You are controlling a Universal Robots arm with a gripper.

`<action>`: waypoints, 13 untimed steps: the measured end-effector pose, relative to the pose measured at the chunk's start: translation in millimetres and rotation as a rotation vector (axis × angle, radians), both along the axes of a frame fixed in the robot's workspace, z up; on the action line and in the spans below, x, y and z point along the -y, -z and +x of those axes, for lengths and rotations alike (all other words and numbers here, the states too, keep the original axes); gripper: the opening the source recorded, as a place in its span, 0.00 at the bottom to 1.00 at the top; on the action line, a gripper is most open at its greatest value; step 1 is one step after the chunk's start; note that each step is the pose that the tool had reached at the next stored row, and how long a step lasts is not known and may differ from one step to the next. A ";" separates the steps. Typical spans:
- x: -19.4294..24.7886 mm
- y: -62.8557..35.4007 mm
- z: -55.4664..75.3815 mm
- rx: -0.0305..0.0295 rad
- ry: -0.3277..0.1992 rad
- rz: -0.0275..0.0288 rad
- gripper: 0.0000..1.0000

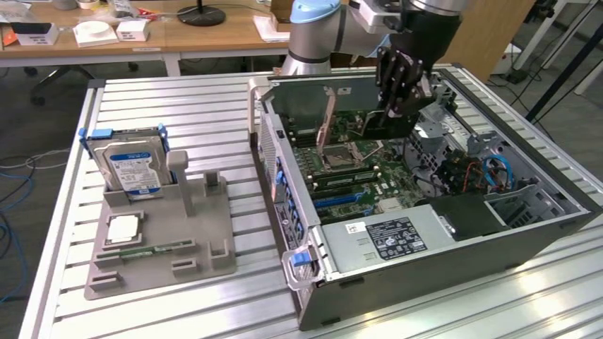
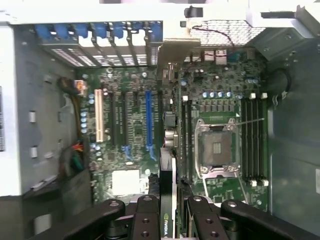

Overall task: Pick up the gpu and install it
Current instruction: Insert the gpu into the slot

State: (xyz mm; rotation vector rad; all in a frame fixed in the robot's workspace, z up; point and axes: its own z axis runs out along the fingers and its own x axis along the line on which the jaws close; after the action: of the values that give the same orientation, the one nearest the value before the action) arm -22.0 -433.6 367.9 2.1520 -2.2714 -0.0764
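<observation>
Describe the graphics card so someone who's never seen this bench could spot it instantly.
Find the open computer case lying on the slatted table. Above its motherboard hangs the tool, clamped on the gpu. It is a thin black card held on edge, unlike the silver hard drive upright in the grey stand.

Exterior view looks down from afar at the computer case (image 1: 443, 282) — wrist view, close, faces their shared motherboard (image 2: 131, 125).
</observation>
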 end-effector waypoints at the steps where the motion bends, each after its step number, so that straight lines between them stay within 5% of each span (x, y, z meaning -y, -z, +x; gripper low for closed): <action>1: -2.8 1.8 0.0 -0.0001 0.000 -0.0001 0.26; 6: -8.1 10.5 0.0 0.0006 0.000 -0.0005 0.26; 13: -8.2 11.1 0.0 0.0008 0.000 -0.0013 0.26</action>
State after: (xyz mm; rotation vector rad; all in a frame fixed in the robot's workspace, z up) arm -21.9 -425.4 356.8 2.1518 -2.2713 -0.0740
